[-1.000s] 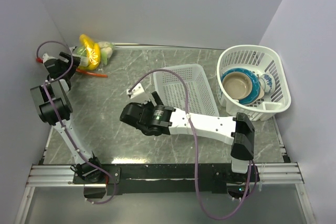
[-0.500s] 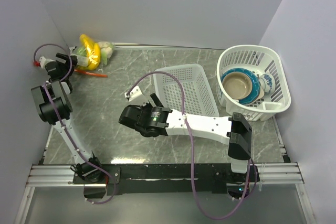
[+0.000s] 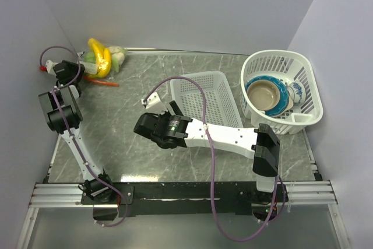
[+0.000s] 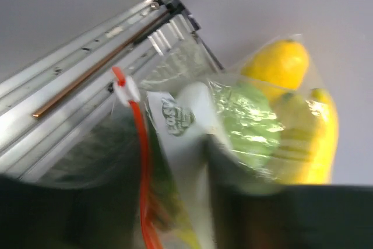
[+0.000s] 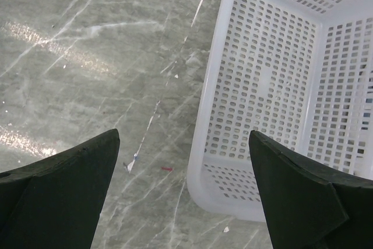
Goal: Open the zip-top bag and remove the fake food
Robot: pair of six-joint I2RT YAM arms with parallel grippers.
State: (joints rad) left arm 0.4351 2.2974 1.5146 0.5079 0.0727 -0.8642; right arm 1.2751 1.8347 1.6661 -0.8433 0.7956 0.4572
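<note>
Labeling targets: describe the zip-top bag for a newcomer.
Go to the table's far left corner. The zip-top bag lies there, clear plastic stuffed with yellow and green fake food. Only it has an orange-red zip strip; the rectangular basket and oval basket are white.

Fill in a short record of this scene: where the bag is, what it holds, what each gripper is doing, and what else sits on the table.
zip-top bag: far left corner of the table, by the wall
fake food: inside the bag
left gripper: at the bag's orange-red strip; grip unclear, view blurred
right gripper: open, holding nothing, over the table beside the rectangular basket
round basket: right side, holding bowls
</note>
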